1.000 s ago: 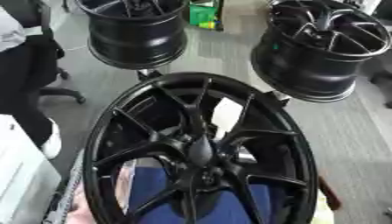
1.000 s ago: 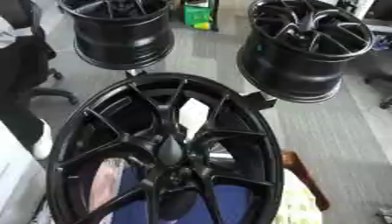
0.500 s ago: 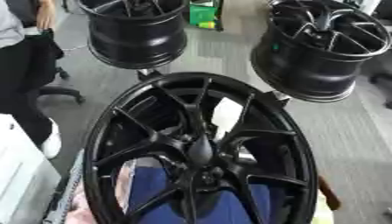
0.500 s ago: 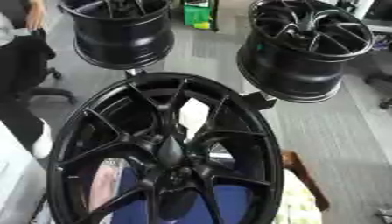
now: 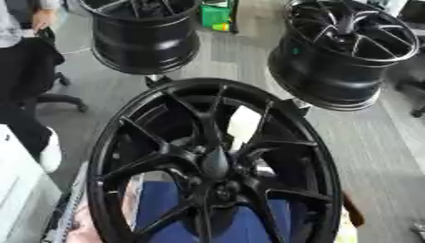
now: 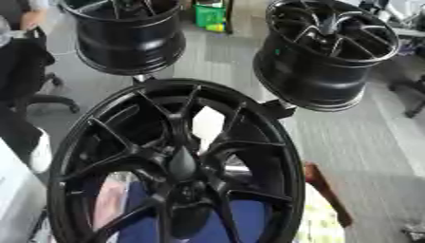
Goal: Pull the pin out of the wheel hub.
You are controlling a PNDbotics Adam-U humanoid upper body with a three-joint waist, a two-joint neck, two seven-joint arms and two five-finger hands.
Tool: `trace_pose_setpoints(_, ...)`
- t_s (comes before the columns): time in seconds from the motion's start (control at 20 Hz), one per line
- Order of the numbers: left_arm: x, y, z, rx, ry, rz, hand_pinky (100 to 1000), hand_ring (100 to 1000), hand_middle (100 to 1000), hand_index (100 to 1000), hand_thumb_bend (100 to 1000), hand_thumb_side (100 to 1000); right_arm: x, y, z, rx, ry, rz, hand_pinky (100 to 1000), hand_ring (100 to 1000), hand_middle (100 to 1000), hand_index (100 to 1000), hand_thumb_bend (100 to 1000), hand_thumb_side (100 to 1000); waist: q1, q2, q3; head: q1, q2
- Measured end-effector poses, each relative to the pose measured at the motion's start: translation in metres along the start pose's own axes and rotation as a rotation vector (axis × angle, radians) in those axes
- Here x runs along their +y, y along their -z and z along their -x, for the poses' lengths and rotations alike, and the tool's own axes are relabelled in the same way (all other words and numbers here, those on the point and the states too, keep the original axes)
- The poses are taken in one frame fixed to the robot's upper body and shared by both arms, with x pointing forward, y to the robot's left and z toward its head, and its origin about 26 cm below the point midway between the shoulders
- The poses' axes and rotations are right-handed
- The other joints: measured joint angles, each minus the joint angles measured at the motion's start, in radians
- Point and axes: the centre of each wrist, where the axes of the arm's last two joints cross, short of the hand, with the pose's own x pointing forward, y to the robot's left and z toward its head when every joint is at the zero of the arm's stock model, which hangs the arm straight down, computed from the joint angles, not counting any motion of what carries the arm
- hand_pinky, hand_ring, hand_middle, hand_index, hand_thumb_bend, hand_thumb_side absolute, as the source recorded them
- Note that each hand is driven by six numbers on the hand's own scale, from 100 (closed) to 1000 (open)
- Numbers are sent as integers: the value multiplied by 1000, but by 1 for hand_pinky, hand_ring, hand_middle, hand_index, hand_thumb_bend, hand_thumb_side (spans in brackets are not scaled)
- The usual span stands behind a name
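Filling the near view, the black wheel (image 5: 212,166) stands tilted toward the camera with its hub (image 5: 217,163) at centre, where a dark conical piece, possibly the pin, juts out; no robot hand shows in either view, so whether fingers are apart or together cannot be told, and by my judgement the pull has not begun and the whole extraction is left. Beyond the wheel, two other rims (image 6: 124,35) (image 6: 328,50) rest on stands above the floor. Against the earlier frames the wheel and hub are unmoved; only the person left of the wheel has shifted.
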Motion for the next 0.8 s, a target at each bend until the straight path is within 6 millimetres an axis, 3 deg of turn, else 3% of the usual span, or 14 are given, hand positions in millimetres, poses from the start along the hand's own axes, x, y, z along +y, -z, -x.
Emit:
trace_pose_setpoints(0.05,0,0,0,1,0,1,752,820,713,830,210,571,1,3,-3,-28,-19,-33,868,846,794,878,124,391,-1,0,2,-2,0)
trace_pose_setpoints(0.1,0,0,0,1,0,2,752,820,713,831,212,569,3,7,-6,-55,-37,-66,871,858,801,883,202,402,-3,0,2,-5,0)
trace_pose_setpoints(0.15,0,0,0,1,-1,4,752,820,713,830,212,569,4,10,-8,-80,-55,-101,872,860,803,883,176,403,-5,0,3,-7,0)
trace_pose_setpoints(0.4,-1,2,-1,-7,-2,16,752,820,713,830,210,570,6,25,-21,-198,-158,-254,880,887,822,890,311,413,-17,1,-1,-13,0)
trace_pose_setpoints(0.8,0,4,-2,-14,4,23,753,820,713,831,213,567,0,58,-43,-365,-278,-378,890,901,835,904,365,415,-30,4,-14,-18,0)
